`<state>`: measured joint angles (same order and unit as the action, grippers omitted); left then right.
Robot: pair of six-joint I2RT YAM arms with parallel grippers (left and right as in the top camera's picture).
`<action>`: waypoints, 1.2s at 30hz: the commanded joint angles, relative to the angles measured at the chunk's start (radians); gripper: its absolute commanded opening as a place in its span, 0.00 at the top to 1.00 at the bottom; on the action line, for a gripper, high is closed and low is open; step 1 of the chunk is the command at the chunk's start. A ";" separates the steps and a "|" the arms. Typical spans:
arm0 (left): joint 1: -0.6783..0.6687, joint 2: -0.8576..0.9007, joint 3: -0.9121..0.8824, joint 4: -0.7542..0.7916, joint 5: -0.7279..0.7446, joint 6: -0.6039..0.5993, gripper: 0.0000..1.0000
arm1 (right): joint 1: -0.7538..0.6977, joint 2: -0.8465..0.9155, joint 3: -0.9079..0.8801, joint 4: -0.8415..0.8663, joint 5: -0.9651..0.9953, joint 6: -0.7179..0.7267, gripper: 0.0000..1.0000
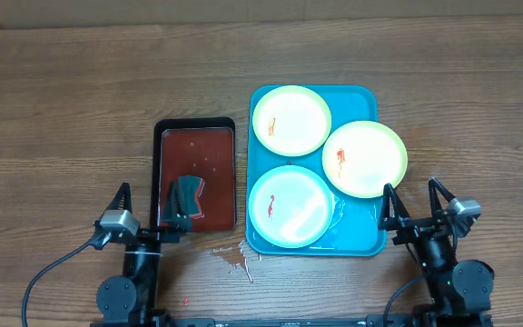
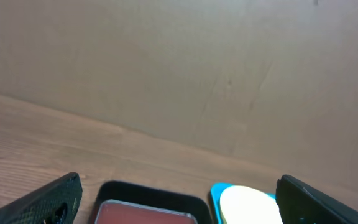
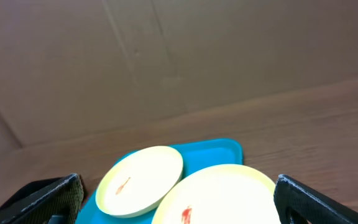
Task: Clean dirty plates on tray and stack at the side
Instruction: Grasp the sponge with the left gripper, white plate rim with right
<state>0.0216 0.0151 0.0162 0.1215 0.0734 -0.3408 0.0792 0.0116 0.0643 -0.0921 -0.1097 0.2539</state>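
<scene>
The turquoise tray [image 1: 360,100] lies right of centre and carries three pale yellow-green plates. One plate [image 1: 291,119] is at the back, one [image 1: 364,159] overhangs the right rim, one [image 1: 291,206] is at the front. Small red-orange smears mark them. My right gripper [image 1: 413,202] stands open just off the tray's front right corner, nothing between its fingers. In the right wrist view the right gripper [image 3: 179,183] faces the near plate [image 3: 222,196] and the far plate [image 3: 142,180]. My left gripper [image 1: 143,207] stands open at the front left, empty; the left wrist view shows this gripper [image 2: 178,183] with its fingers wide apart.
A smaller black-rimmed dark red tray [image 1: 196,127] sits left of the turquoise one, with a dark bluish-green pad [image 1: 186,193] in it. A small wet splash [image 1: 234,259] marks the wooden table in front of the trays. Brown cardboard walls stand behind the table.
</scene>
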 commanded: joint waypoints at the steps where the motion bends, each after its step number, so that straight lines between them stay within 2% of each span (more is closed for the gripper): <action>1: 0.004 0.008 0.082 -0.038 0.066 0.066 0.00 | -0.001 0.017 0.105 -0.031 -0.027 -0.044 0.00; 5: 0.004 0.104 0.244 -0.220 0.076 0.112 0.00 | -0.001 0.117 0.248 -0.166 -0.023 -0.054 0.00; 8: 0.004 0.243 0.391 -0.353 0.077 0.129 0.00 | -0.001 0.248 0.386 -0.270 -0.023 -0.054 0.00; 11: 0.004 0.433 0.567 -0.486 0.104 0.132 0.00 | -0.001 0.423 0.573 -0.399 -0.023 -0.053 0.00; 16: 0.004 0.798 0.929 -0.743 0.306 0.254 0.00 | -0.001 0.710 0.889 -0.612 -0.049 -0.053 0.00; 19: 0.004 0.994 1.147 -0.927 0.350 0.259 0.00 | -0.001 0.823 1.011 -0.689 -0.114 -0.019 0.00; 23: 0.004 1.203 1.386 -1.157 0.342 0.260 0.00 | -0.001 0.918 1.064 -0.695 -0.315 0.012 0.00; 27: 0.004 1.324 1.499 -1.279 0.360 0.232 0.00 | -0.001 0.979 1.064 -0.664 -0.473 0.011 0.00; 33: 0.004 1.386 1.508 -1.339 0.394 0.226 0.00 | 0.000 1.046 1.063 -0.702 -0.460 0.012 0.00; 36: 0.004 1.391 1.508 -1.341 0.387 0.226 0.00 | 0.033 1.080 1.062 -0.765 -0.352 0.012 0.00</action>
<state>0.0216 1.4033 1.4940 -1.2163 0.4347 -0.1089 0.0841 1.0679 1.1038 -0.8265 -0.5304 0.2611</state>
